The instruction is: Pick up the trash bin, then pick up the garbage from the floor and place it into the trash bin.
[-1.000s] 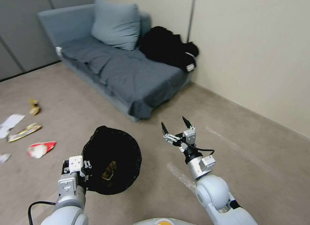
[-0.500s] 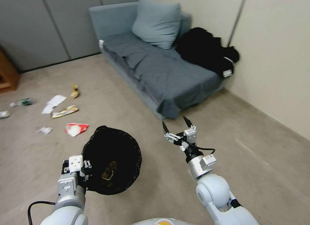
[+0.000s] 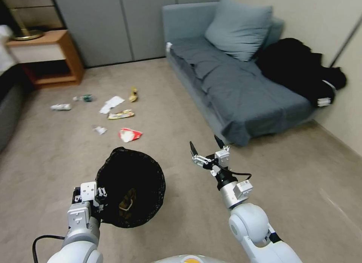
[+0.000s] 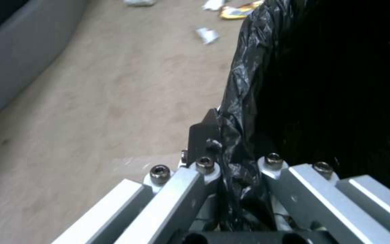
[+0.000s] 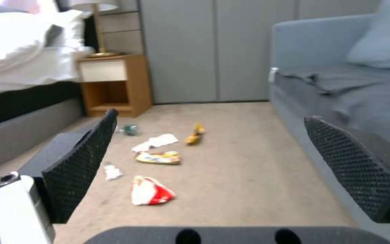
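I see the grey sofa (image 3: 241, 85) along the far wall, and the trash bin (image 3: 130, 187) hangs above the carpet well in front of it, near my left side. My left gripper (image 4: 231, 159) is pinched on the bin's bag-covered rim. Inside the bin lies one yellowish wrapper (image 3: 127, 202). My right gripper (image 3: 205, 148) hovers just right of the bin, its fingers spread and empty. The garbage (image 3: 129, 134) lies scattered on the floor beyond the bin, left of the sofa.
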